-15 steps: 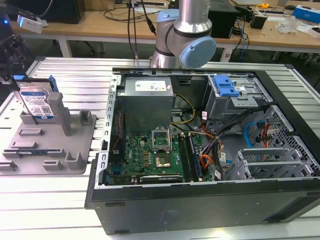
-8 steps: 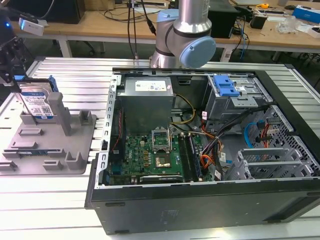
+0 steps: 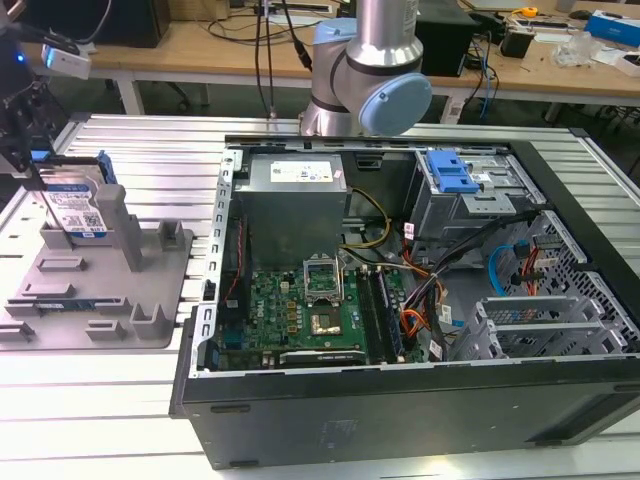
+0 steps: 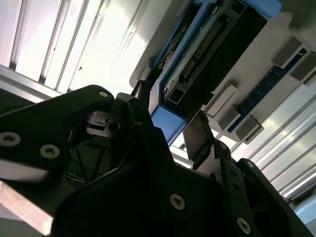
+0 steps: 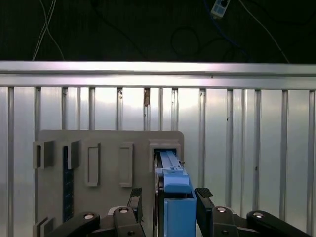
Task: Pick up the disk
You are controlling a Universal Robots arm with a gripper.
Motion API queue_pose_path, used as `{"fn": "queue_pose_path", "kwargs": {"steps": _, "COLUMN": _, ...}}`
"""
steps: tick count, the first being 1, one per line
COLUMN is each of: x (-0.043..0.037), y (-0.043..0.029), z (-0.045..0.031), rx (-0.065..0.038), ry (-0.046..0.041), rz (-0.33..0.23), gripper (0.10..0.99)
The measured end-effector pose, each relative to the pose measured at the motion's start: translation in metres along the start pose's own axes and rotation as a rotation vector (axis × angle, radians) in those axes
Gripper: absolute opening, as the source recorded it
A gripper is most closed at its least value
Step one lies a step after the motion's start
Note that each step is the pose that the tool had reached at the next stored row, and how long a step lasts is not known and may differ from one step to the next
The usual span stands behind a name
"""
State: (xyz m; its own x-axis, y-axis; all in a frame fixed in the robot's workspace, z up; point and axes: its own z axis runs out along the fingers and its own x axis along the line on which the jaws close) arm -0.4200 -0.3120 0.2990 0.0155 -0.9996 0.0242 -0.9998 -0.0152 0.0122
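Pincer (image 5: 169, 193) is released and straddles the disk (image 5: 176, 212). In the first wrist view, a thin gap shows between one finger (image 5: 137, 197) and the disk's side. The disk stands on edge in the fixture (image 5: 108, 148) slot on the desk (image 3: 100, 430), at 9 o'clock from the case (image 3: 420, 300) in the exterior view. The approach looks done. The disk is not yet clamped or lifted.

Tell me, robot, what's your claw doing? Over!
Claw open, straddling the disk. Disk upright in grey fixture, not yet lifted. Tall post close beside it.
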Motion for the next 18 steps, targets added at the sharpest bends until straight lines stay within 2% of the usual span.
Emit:
{"fn": "queue_pose_path", "kwargs": {"steps": 1, "x": 0.0000, "y": 0.0000, "z": 0.0007, "rx": 0.000, "ry": 0.0002, "rz": 0.000, "gripper": 0.541}}
{"fn": "queue_pose_path", "kwargs": {"steps": 3, "x": 0.0000, "y": 0.0000, "z": 0.0012, "rx": 0.000, "ry": 0.0003, "rz": 0.000, "gripper": 0.392}}
{"fn": "queue_pose_path", "kwargs": {"steps": 18, "x": 0.0000, "y": 0.0000, "z": 0.0019, "rx": 0.000, "ry": 0.0004, "rz": 0.000, "gripper": 0.369}}
